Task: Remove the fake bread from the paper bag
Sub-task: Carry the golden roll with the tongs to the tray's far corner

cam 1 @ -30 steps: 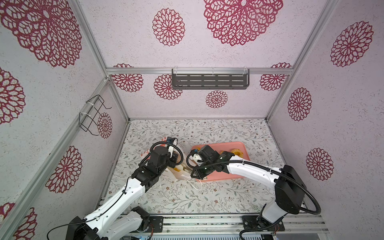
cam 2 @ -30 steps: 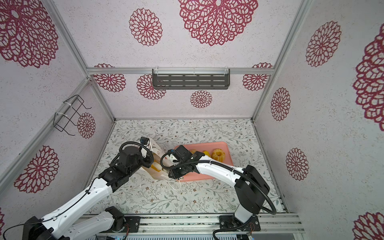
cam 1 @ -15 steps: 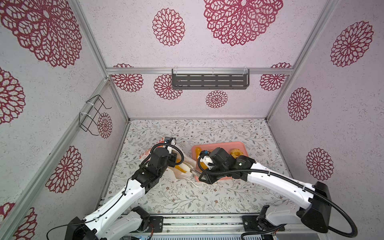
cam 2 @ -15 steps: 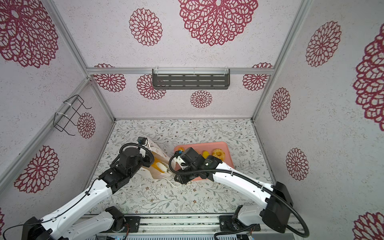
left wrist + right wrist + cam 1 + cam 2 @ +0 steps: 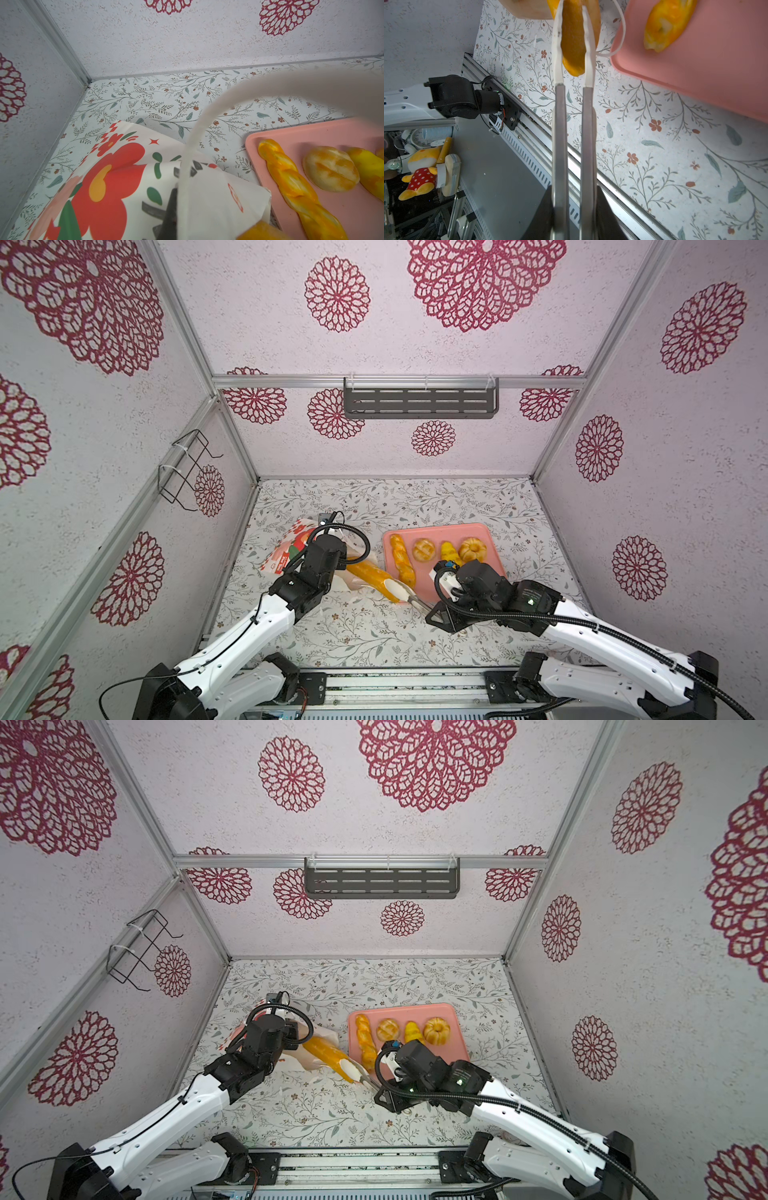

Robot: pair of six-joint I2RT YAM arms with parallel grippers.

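Floral tabletop [image 5: 353, 635] in a booth w/ white walls [image 5: 374, 448] + red doily prints.

Progress: 4 pcs of fake bread [image 5: 387, 1029] are on the pink tray [image 5: 440, 531]: twisted stick [image 5: 402, 560], round roll [image 5: 424, 549], yellow pc [image 5: 448, 551], ring bun [image 5: 472, 548]. A 5th pc, the long loaf [image 5: 368, 572], is approx half out. Its far end sits under the mouth flap of the paper bag [image 5: 286, 549]. Its near end is over the tabletop btwn bag and tray, not on the tray yet. Bag lies on its side at the left, mouth toward the tray. Can't tell if more bread is inside, since the interior is hidden in every view. Left to do, my read: pull the loaf clear, set it w/ the others, then check the bag.

My right fingers [image 5: 557, 62] are narrow and clamped on the loaf's near tip, one finger per side, w/ the tip poking back toward the wrist cam. My left fingers [image 5: 170, 207] are closed tight. Only one dark finger shows in the wrist view, pressed against the bag's upper paper at the mouth, w/ the cord handle [image 5: 193, 135] looping past. Looks like a pinch on the bag edge to anchor it, but the exact bite is hidden.
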